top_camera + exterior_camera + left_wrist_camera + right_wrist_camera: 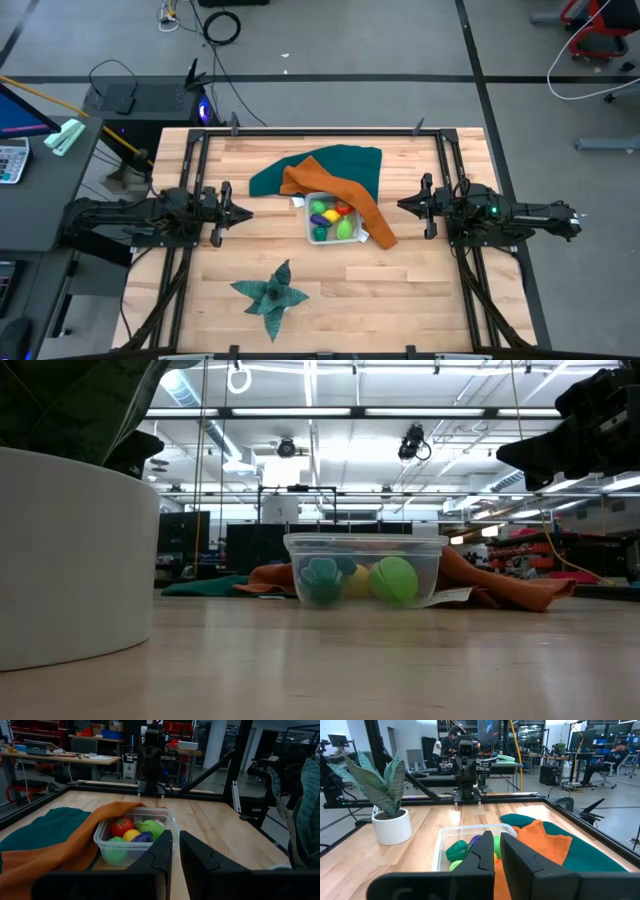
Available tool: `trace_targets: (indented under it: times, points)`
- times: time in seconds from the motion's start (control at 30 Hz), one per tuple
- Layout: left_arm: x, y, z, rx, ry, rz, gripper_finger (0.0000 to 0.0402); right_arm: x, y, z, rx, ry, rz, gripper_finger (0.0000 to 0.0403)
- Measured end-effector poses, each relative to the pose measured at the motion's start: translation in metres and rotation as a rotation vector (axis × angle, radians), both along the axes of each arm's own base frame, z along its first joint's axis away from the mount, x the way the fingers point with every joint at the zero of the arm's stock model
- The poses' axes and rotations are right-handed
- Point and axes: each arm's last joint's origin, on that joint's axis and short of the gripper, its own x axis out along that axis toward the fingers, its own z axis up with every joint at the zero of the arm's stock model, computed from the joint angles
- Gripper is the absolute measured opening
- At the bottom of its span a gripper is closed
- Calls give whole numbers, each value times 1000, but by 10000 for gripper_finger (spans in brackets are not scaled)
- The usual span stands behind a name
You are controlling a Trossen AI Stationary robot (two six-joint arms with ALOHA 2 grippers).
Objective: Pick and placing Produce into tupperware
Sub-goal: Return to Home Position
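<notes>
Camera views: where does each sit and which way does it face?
High: above the table, straight down; left claw and right claw flank the tupperware.
Low: table height, facing the tupperware side-on; right arm part upper right.
Left wrist: faces tupperware and right arm; own claw at bottom.
Right wrist: faces tupperware and left arm; own claw at bottom.
Shared: all four see the tupperware.

Bright, even illumination comes from long ceiling strip lights (300, 412), which glare white in the low view. The pale wooden worktop (400, 290) carries only soft, faint shadows.
</notes>
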Motion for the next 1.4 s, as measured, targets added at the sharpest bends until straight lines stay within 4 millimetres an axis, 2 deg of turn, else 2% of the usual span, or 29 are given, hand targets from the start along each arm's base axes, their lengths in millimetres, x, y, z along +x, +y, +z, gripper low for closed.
trace_targets:
  times: [1.03, 1.4]
  points:
    - [0, 0, 0, 0, 0, 0, 48, 0, 0, 0, 0, 0, 0, 0]
    - [0, 0, 0, 0, 0, 0, 35, 0, 0, 0, 0, 0, 0, 0]
